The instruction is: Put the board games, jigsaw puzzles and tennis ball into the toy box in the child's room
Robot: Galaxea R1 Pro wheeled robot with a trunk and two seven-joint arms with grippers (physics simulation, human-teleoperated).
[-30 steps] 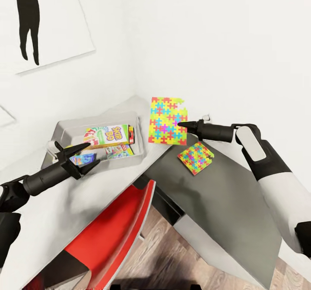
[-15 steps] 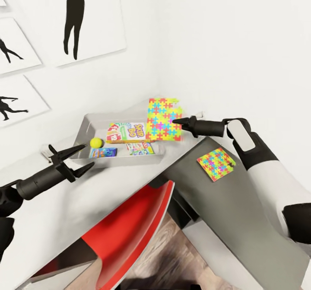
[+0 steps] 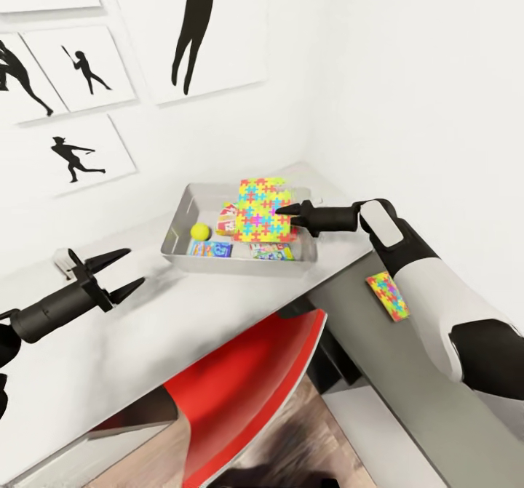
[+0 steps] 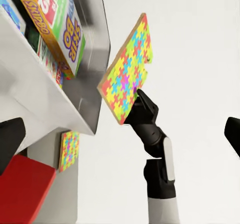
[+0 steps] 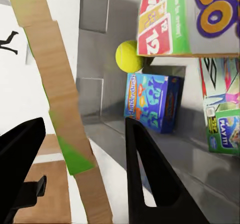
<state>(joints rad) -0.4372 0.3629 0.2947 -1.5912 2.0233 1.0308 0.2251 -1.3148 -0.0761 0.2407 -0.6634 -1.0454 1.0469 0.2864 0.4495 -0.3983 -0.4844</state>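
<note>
Inside toy box [image 3: 182, 210], SKIP BO board game [image 5: 192, 16], PLAY IT box [image 5: 224, 129]

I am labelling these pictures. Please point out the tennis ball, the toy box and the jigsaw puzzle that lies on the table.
tennis ball [image 3: 199, 231], head view, middle.
toy box [image 3: 240, 263], head view, near wall.
jigsaw puzzle [image 3: 388, 296], head view, top face.

I see a red chair [image 3: 240, 393] tucked under the grey table [image 3: 131, 357], its back near the table's front edge. Beside it stands a lower dark grey cabinet [image 3: 407, 379].
</note>
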